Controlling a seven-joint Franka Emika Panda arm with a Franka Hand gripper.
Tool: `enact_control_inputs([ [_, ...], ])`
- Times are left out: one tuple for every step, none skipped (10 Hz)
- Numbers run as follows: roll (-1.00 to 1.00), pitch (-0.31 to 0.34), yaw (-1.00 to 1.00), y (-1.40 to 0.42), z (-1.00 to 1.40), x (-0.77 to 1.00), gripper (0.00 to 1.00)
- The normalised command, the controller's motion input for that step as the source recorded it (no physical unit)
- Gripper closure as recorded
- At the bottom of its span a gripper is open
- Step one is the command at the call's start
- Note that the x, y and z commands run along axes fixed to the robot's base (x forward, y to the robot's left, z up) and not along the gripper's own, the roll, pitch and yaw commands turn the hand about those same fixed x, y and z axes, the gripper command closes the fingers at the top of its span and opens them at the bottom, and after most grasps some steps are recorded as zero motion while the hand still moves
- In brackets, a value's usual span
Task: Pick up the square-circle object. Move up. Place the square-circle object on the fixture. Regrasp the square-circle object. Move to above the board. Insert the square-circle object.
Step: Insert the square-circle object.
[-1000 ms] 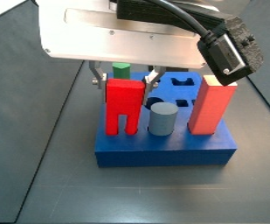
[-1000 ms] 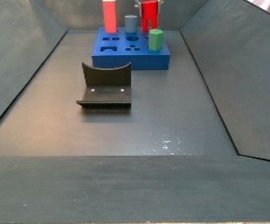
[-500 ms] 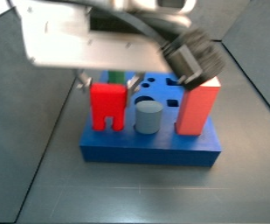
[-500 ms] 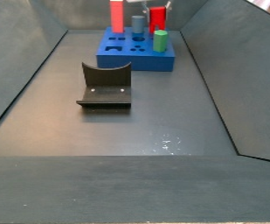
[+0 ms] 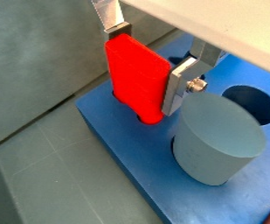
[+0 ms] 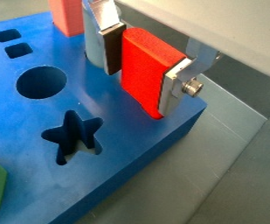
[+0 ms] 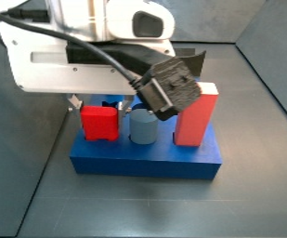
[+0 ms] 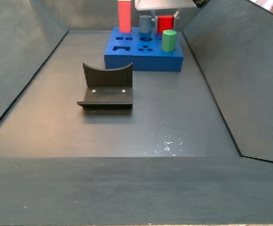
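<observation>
We find the gripper (image 5: 148,74) clenched on the small bright red square-circle object (image 5: 137,77), its lower end entering the thick blue board (image 5: 135,159) just beside a grey cylindrical peg (image 5: 218,140) — any tilt risks jamming at the hole's edge.

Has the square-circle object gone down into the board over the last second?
Yes. In a side view the square-circle object, between the end effector fingers, stands much shorter above the board than before, so it has sunk.
</observation>
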Motion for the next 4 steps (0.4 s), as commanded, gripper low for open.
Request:
enact_control_inputs([
  [0.01,-0.23,0.0,0.0,-0.13,-0.19,1.0],
  [0.0,-0.174,0.0,0.0,-0.19,-0.11,1.0],
  [0.0,-0.039,0.0,0.0,0.0,-0.06,1.0],
  [0.0,0.0,0.0,0.0,0.0,0.0,1.0],
])
